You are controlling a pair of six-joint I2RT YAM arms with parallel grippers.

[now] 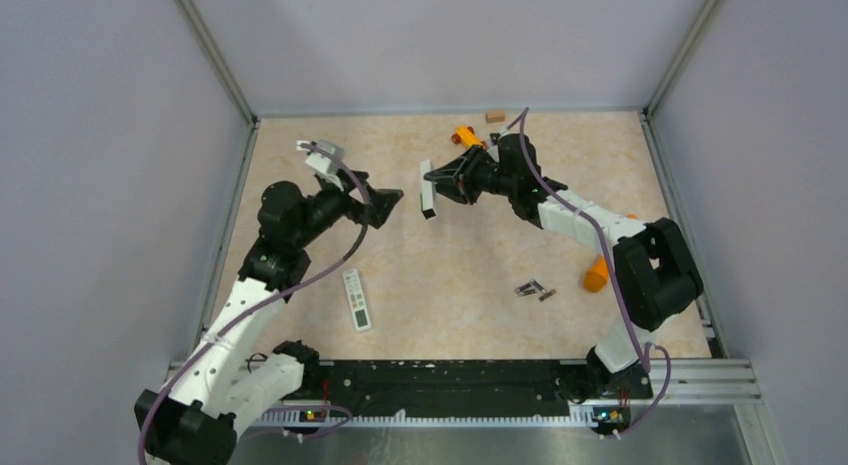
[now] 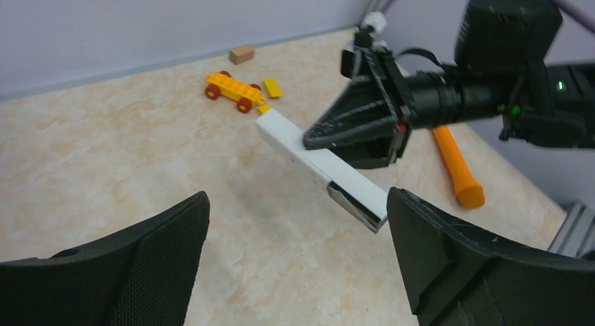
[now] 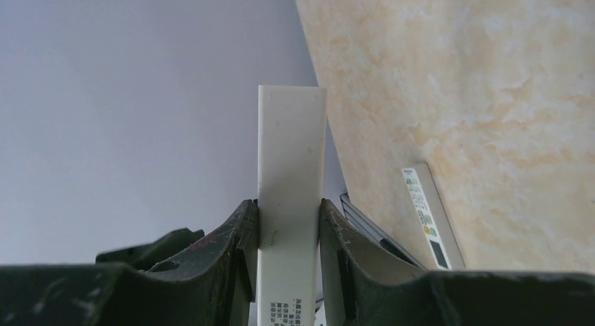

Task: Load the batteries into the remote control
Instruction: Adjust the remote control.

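two arms up over the middle of the worktop (image 1: pixel 470 245), facing each other

right gripper (image 1: pixel 437 185) has its jaws clenched on a long white bar (image 1: pixel 428 190), gripped across its width partway along. the bar is in the air, clear of the surface. in the left wrist view its near end (image 2: pixel 358 207) shows a dark hollow underside. can't tell if this bar is the body or the back cover

left gripper (image 1: pixel 388 203): jaws released, fully spread, nothing in them. fingers (image 2: pixel 154 263) point at the bar's lower end, close but apart

remote control (image 1: pixel 356 299) lies flat on the worktop near the left arm. it's white, with print and a dark rectangle near one end, also seen in the right wrist view (image 3: pixel 428 214)

batteries (image 1: pixel 535 289): two small dark cells side by side on the worktop near the right arm, well apart from the remote control

clutter: orange handle (image 1: pixel 597 275) just right of the batteries, yellow toy car (image 2: pixel 231 91) and wooden block (image 2: pixel 241 54) at the far edge
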